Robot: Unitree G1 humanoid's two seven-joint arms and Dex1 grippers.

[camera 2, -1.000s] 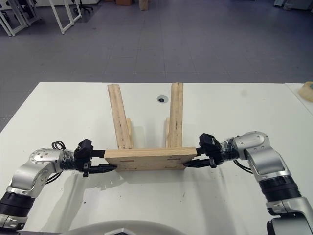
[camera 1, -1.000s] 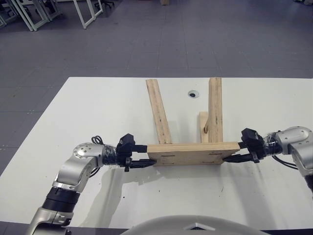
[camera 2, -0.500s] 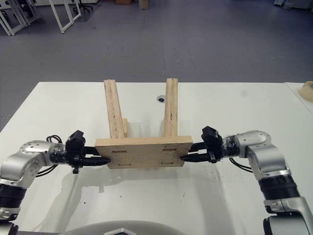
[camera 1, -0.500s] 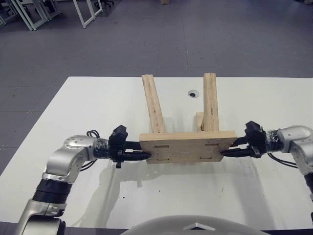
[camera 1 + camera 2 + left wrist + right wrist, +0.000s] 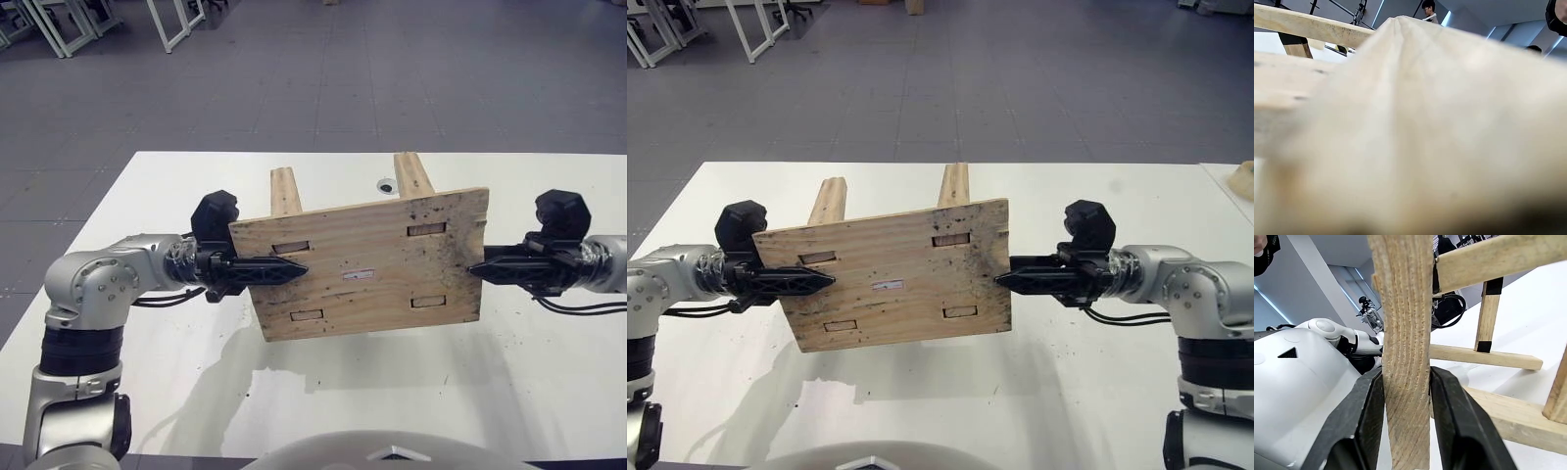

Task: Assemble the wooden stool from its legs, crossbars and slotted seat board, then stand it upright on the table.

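Right wrist view shows right gripper (image 5: 1406, 382) clamping the seat board (image 5: 1400, 308) edge, left gripper (image 5: 289, 266) gripping the opposite edge over the table (image 5: 176, 186), legs (image 5: 284, 191) pointing away: rotate both wrists evenly until legs face down.

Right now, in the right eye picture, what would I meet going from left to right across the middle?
left gripper → seat board → right gripper. The legs poke out behind the board, so I leave them out.
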